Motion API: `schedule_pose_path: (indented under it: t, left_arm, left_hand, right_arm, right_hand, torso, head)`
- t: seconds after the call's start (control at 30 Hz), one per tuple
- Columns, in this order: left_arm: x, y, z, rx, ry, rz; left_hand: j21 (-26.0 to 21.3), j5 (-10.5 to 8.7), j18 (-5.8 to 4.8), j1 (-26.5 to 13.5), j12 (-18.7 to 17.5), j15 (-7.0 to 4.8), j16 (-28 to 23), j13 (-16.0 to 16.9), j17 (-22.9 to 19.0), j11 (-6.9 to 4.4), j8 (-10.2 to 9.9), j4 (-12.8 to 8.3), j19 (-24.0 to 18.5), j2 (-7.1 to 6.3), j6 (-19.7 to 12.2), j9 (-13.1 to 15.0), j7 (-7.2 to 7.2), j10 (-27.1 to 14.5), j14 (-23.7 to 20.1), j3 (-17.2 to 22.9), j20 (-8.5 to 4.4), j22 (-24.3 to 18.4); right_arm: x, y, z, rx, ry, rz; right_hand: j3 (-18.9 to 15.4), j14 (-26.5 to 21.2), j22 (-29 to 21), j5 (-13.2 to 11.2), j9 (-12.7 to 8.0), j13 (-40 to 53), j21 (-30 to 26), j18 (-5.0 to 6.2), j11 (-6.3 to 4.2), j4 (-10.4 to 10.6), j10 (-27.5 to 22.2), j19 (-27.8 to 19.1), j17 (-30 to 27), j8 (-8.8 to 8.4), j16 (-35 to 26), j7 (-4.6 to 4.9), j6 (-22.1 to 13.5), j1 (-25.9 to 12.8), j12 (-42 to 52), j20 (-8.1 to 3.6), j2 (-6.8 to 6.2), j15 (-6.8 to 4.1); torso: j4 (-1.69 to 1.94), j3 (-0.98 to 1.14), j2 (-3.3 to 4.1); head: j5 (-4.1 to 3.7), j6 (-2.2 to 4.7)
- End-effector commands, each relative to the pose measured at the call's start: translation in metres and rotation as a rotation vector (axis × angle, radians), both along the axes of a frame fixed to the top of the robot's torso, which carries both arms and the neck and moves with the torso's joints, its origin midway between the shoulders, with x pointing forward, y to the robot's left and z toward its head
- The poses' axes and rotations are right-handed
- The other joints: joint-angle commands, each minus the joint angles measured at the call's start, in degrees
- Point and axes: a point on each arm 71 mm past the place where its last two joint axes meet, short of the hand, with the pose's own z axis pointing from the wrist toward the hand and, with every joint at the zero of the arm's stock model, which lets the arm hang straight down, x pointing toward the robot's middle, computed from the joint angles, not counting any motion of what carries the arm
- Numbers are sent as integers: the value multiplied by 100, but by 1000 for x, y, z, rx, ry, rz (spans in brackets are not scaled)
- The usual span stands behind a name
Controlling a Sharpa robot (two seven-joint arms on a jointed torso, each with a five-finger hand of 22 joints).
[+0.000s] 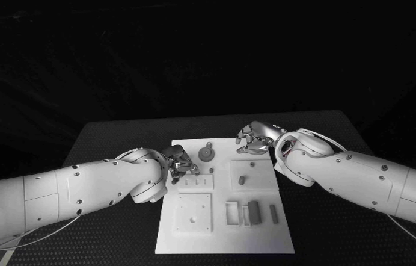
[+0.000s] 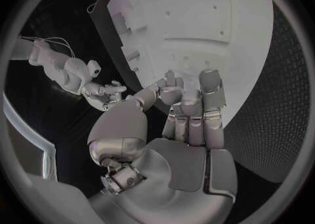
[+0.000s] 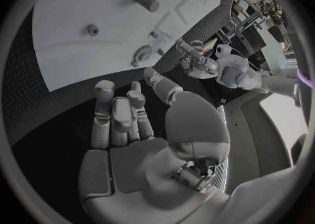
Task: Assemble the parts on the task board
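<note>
- Left hand fingers: curled in together over the palm; most likely a small part held, not plain in the left wrist view. Hand sits at the left edge of the task board, just beside the upper left fixture block.
- Right hand fingers: also curled in toward the palm, nothing between them in the right wrist view. Hand hangs over the board's upper right corner.
- Left side of the board: square plate fixture low on the left, holes visible, looks unfilled. The block above it has small empty slots in it.
- Middle: round disc part near the top, between the two hands, seems loose on the board rather than mounted. Judged not yet placed.
- Right of middle: raised block with a short cylinder peg upright in it; looks seated.
- Lower right: slotted rack with a darker bar standing in it and one narrow piece lying beside it, apart.
- Progress, my call: early to mid. Left hand most likely carries a small part, most fixtures appear open.
</note>
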Motion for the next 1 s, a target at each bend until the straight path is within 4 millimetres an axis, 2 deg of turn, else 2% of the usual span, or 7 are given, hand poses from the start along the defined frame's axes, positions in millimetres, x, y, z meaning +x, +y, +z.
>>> schedule_pose_path:
  t: [0.03,0.27,0.67,1.0]
  left_arm:
    - [-1,-2,-2,59,-19,-31]
    - [-1,-4,-5,97,-43,-50]
    - [0,-8,-10,147,-64,-63]
    - [1,-10,-12,169,-62,-71]
  left_hand:
    - [29,18,48,6,23,-375,31,-9,-11,-53,-3,29,207,0,421,772,-362,-18,395,-10,-166,7]
    - [24,-19,42,-7,34,-381,63,-29,-36,-59,-12,45,214,-41,443,780,-369,-21,382,-16,-159,13]
    - [15,-97,26,-35,46,-394,126,-93,-97,-81,3,94,215,-84,535,811,-393,-16,361,-35,-138,33]
    - [15,-111,23,-36,42,-399,147,-134,-124,-86,2,103,211,-103,552,821,-399,-8,353,-36,-132,47]
  right_arm:
    - [-1,1,0,3,-2,10]
    - [-1,0,0,3,-2,9]
    - [-1,0,-1,2,1,9]
    - [-1,0,-1,4,0,8]
  right_hand:
    - [41,-47,49,36,-8,-10,-33,273,-6,-3,-11,14,-10,-39,-22,65,102,5,13,-6,-41,-5]
    - [42,-48,49,36,-7,-14,-35,273,-6,-3,-12,13,-11,-39,-24,65,103,6,14,-6,-41,-6]
    - [43,-49,49,36,-7,-21,-38,273,-6,-1,-12,12,-13,-40,-26,65,105,4,16,-5,-41,-6]
    - [42,-50,49,36,-8,-26,-39,273,-6,1,-13,12,-14,-43,-28,65,104,0,18,-3,-42,-6]
  torso:
    - [1,0,0]
    - [8,-3,-1]
    - [-5,-2,6]
    - [3,-8,3]
  head:
    - [-4,-17]
    - [-13,-51]
    - [-20,-58]
    - [-32,-70]
